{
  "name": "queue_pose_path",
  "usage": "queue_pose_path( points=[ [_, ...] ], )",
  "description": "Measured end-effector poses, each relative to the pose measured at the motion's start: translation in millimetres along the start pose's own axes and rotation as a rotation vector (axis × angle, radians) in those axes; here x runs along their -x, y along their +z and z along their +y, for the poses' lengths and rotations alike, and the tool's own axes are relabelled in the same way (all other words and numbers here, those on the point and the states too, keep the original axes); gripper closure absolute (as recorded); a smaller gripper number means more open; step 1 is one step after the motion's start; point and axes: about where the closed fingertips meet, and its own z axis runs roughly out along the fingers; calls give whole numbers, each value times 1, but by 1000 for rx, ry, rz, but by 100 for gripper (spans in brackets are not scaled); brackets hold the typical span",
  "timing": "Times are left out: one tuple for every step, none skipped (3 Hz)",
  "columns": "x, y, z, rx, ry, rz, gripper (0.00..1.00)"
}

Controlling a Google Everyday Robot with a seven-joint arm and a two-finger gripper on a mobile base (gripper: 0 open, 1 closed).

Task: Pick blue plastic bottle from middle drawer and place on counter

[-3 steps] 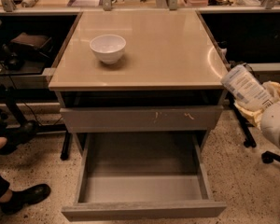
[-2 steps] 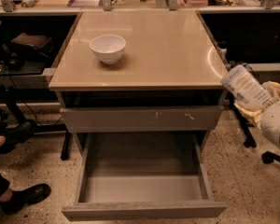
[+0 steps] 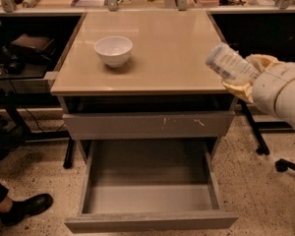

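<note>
Bowl [image 3: 113,50], white, at 10 o'clock on counter [image 3: 172,63]. Middle drawer [image 3: 147,198] pulled open at 6 o'clock, nothing visible inside. Blue plastic bottle [image 3: 229,63] tilted in air over counter's 3 o'clock edge, clamped in gripper [image 3: 246,76], held high probably to clear the rim before set-down.

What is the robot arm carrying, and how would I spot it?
Find the glossy beige counter. At its right edge, the gripper holds the blue plastic bottle tilted in the air. Unlike the white bowl, it is clear with a pale label.
</note>
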Motion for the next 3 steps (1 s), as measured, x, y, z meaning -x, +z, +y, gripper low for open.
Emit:
queue_pose_path(
  points=[
    [55, 61, 0, 95, -43, -108, 100],
    [108, 82, 0, 117, -76, -189, 100],
    [111, 88, -6, 114, -71, -196, 100]
  ],
)
